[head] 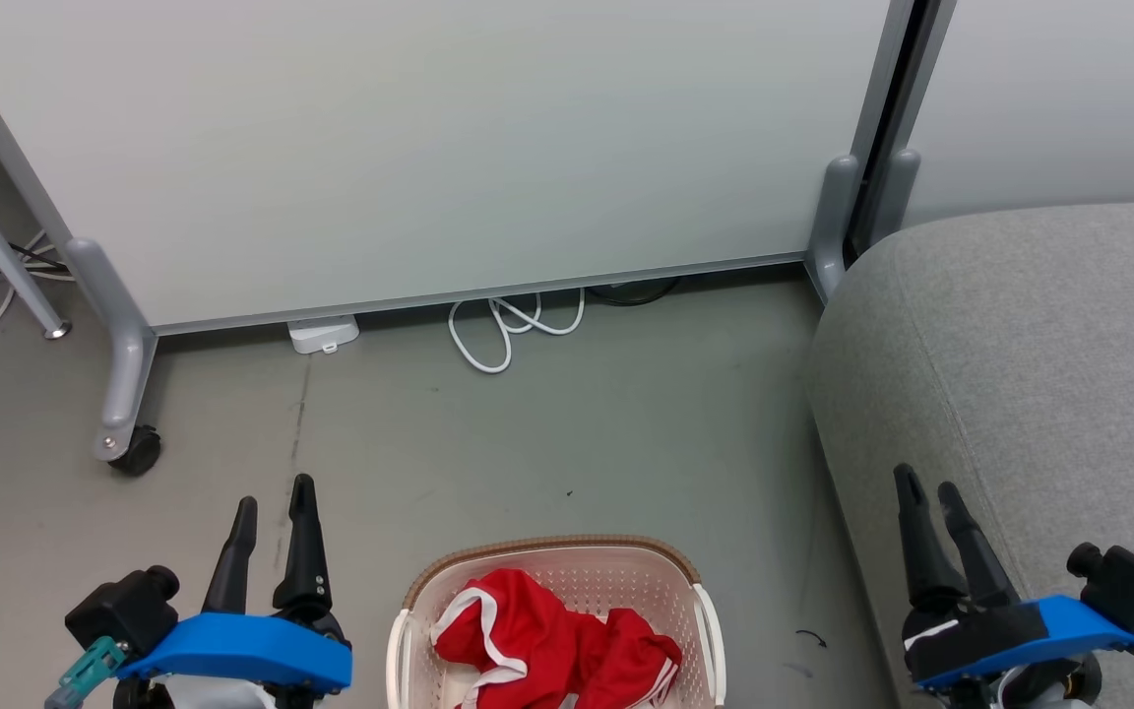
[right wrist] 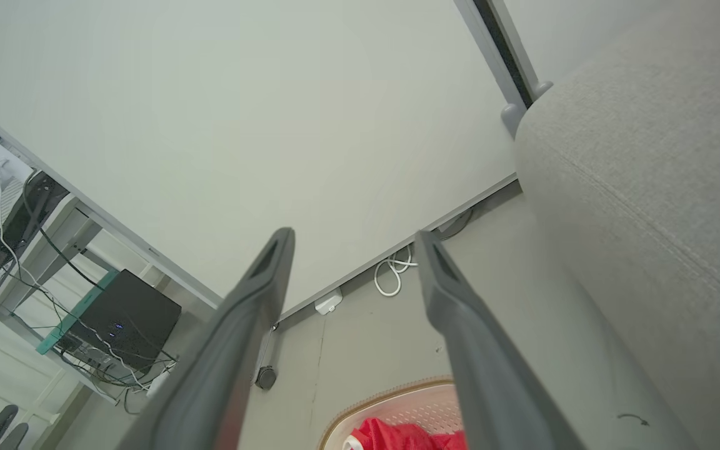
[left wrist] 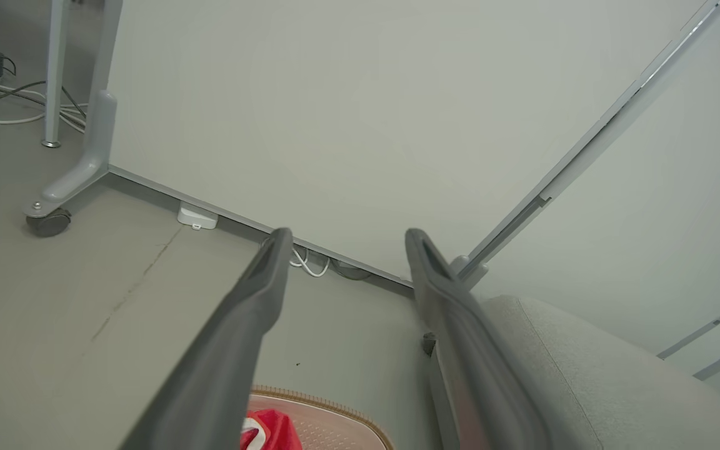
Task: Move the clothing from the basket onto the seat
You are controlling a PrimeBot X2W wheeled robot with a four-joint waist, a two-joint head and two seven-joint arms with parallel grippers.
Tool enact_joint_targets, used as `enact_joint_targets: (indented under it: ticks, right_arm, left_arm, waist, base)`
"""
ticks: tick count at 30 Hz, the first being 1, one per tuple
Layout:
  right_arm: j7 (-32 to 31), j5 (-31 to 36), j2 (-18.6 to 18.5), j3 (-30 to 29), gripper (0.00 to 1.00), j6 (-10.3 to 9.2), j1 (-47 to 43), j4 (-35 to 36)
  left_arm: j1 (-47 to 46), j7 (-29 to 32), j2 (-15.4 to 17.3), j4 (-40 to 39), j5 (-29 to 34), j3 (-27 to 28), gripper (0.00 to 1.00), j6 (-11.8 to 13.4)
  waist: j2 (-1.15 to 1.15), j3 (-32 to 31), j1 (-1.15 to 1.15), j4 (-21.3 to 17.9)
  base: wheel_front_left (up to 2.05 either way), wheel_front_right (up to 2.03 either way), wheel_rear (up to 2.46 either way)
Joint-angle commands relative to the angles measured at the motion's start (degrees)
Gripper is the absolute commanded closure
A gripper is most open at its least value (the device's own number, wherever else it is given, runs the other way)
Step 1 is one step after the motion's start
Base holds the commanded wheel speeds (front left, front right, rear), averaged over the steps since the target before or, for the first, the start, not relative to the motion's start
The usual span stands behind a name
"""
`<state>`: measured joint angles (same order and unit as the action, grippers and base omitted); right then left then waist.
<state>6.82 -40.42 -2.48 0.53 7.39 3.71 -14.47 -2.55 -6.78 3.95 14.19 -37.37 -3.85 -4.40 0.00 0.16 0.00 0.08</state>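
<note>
Near half of basket (head: pixel 552 544) off-frame

Red, white-trimmed clothing (head: pixel 552 630); cream, brown-rimmed basket (head: pixel 616 581); grey seat (head: pixel 1030 364)

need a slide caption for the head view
Left gripper and right gripper open, red clothing in the basket between them, seat at right.

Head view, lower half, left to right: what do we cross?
left gripper, open → basket holding the clothing → right gripper, open, in front of the seat
</note>
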Motion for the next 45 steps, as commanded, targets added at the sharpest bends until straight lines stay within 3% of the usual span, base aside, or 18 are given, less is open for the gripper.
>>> enact_joint_targets:
  ticks: [1,17,45]
  right_arm:
    - [0.68,2.61,-0.38,0.04,0.0,0.09,0.4,0.31]
    - [2.95,13.05,-0.44,0.06,0.0,0.11,0.63,-1.71]
    - [5.25,26.08,-0.51,-0.8,0.0,0.14,1.03,-4.01]
  left_arm:
    - [-0.3,-0.69,0.57,-0.47,2.17,-0.25,0.0,0.22]
    - [0.14,-3.13,1.07,0.38,11.58,-1.56,0.0,0.0]
    - [-0.75,-6.54,0.49,4.4,21.82,-2.25,0.0,0.28]
  waist:
    - [0.0,-0.02,0.0,-0.01]
    - [0.0,-0.14,0.0,0.14]
    - [0.0,-0.06,0.0,0.36]
  base:
    - [0.0,0.0,0.0]
    - [0.0,0.0,0.0]
    - [0.0,0.0,0.0]
